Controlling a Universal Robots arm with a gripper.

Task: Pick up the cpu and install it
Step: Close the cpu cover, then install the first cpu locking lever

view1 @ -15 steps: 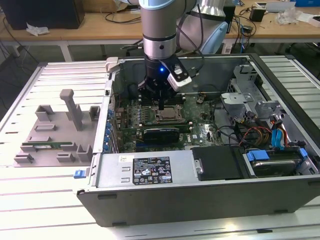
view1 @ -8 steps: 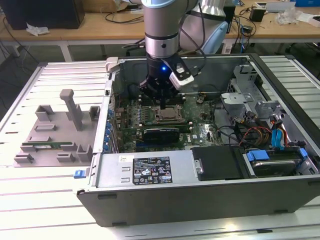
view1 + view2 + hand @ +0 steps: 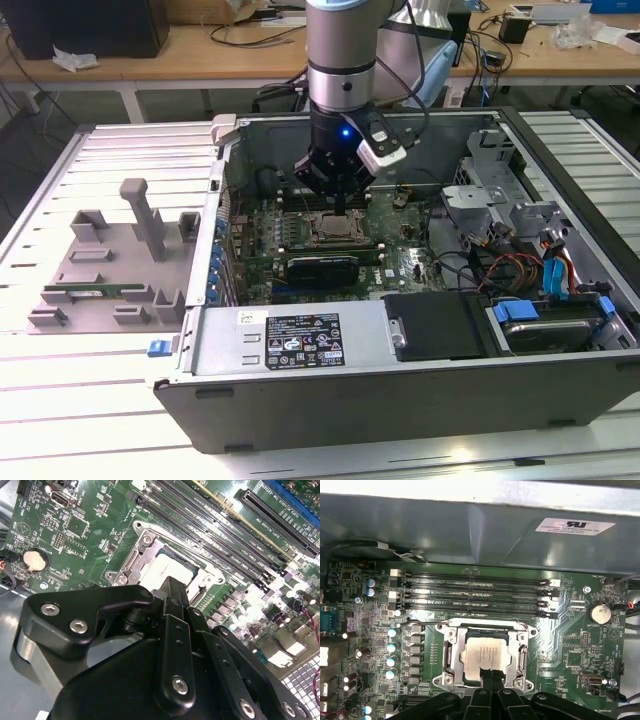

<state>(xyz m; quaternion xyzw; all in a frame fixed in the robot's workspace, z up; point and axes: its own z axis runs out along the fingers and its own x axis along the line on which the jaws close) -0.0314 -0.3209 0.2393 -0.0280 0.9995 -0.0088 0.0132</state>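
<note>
The cpu (image 3: pixel 485 652) lies flat inside the metal socket frame (image 3: pixel 451 655) on the green motherboard, silver top up. In the second wrist view the cpu (image 3: pixel 170 570) shows just beyond the black fingertips. My gripper (image 3: pixel 490 676) hangs right over the cpu's near edge, fingers pressed together with nothing between them. Whether the tips touch the chip I cannot tell. In the exterior view my gripper (image 3: pixel 337 205) stands upright inside the open computer case, just above the socket and cpu (image 3: pixel 337 230).
Several memory slots (image 3: pixel 475 592) run beside the socket, and the case wall (image 3: pixel 470 525) rises behind them. A coin battery (image 3: pixel 599 612) sits on the board. Drive cages and cables (image 3: pixel 520 270) crowd the exterior view's right. A grey fixture tray (image 3: pixel 110 270) lies left of the case.
</note>
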